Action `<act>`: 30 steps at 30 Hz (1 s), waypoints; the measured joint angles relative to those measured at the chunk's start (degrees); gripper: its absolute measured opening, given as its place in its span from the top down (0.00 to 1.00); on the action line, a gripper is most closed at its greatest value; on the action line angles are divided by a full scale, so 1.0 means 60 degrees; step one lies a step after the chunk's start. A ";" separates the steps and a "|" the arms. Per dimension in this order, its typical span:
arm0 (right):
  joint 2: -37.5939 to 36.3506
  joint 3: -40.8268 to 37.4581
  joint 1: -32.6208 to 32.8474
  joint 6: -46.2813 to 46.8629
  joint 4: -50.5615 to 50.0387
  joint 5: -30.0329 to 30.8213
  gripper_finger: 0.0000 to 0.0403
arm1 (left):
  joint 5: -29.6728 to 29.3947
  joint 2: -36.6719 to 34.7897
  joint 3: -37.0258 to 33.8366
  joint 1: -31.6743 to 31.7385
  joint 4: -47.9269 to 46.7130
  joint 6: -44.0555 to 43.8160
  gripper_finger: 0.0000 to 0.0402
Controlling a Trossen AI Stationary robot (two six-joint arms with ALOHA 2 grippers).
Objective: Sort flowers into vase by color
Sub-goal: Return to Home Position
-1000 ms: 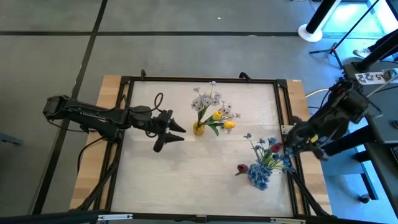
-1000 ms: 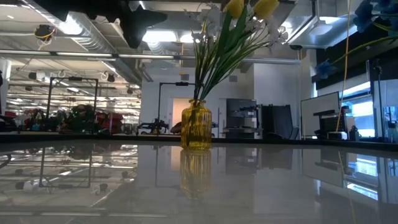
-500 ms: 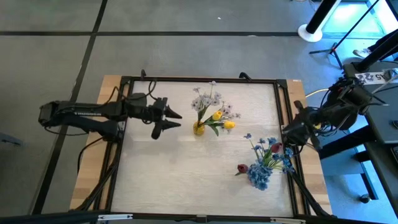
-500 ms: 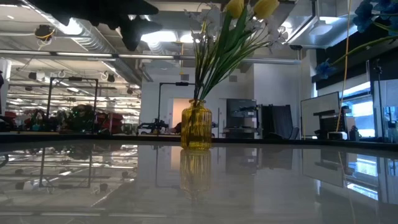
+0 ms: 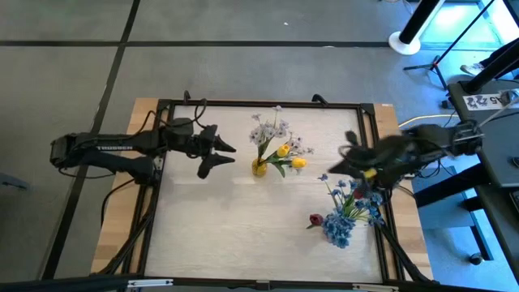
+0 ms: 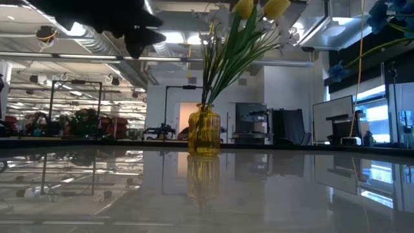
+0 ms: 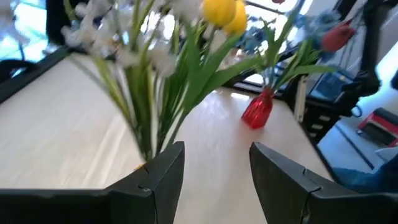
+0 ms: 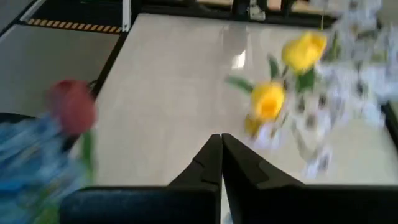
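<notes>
Pale tabletop [image 5: 211, 219] was seen with no stems left loose. Yellow and white-lavender flowers [image 5: 280, 142] stood in the yellow vase [image 5: 259, 168] at centre far, and blue and red flowers [image 5: 345, 211] in the red vase [image 7: 257, 111] at right near. The left hand [image 5: 218, 161] was held wide, left of the yellow vase. The right hand [image 8: 219, 140] was pinched closed and empty, just far of the blue bunch. Sorting was judged finished; only withdrawal of both arms, clear of the blooms, was called for.

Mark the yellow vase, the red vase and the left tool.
yellow vase [image 6: 204, 133], low view, middle of its glass body.
red vase [image 7: 257, 112], left wrist view, on its body.
left tool [image 7: 217, 150], left wrist view, midway between its open fingertips.
</notes>
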 joint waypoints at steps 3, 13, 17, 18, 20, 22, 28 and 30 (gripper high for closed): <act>0.0376 -0.0018 -0.1213 -0.1290 0.1008 -0.0839 0.99 | -0.0006 -0.0006 0.0000 0.0195 -0.0421 0.0028 0.55; -0.1725 -0.1408 -0.3523 -0.2708 0.3824 -0.0901 0.99 | -0.0584 -0.2141 -0.1699 0.0450 -0.0248 -0.0164 0.55; -0.3479 -0.3210 -0.3498 -0.2519 0.5291 -0.0575 1.00 | -0.1496 -0.3563 -0.2997 0.0077 -0.0018 -0.0836 0.56; -0.3935 -0.3762 -0.3494 -0.2461 0.5595 -0.0576 1.00 | -0.1632 -0.3846 -0.3243 -0.0069 0.0021 -0.0897 0.55; -0.4694 -0.4885 -0.3495 -0.2448 0.6524 -0.0607 1.00 | -0.1950 -0.4378 -0.3723 -0.0401 0.0250 -0.0922 0.55; -0.5382 -0.5891 -0.3498 -0.2270 0.7118 -0.0625 1.00 | -0.2374 -0.4773 -0.4083 -0.0777 0.0679 -0.0924 0.55; -0.6608 -0.7947 -0.3494 -0.1534 0.8128 -0.0565 1.00 | -0.3756 -0.5370 -0.4759 -0.2166 0.1147 -0.0917 0.55; -0.6864 -0.8528 -0.3490 -0.1403 0.8440 -0.0575 1.00 | -0.4357 -0.5370 -0.4945 -0.2685 0.1398 -0.0914 0.55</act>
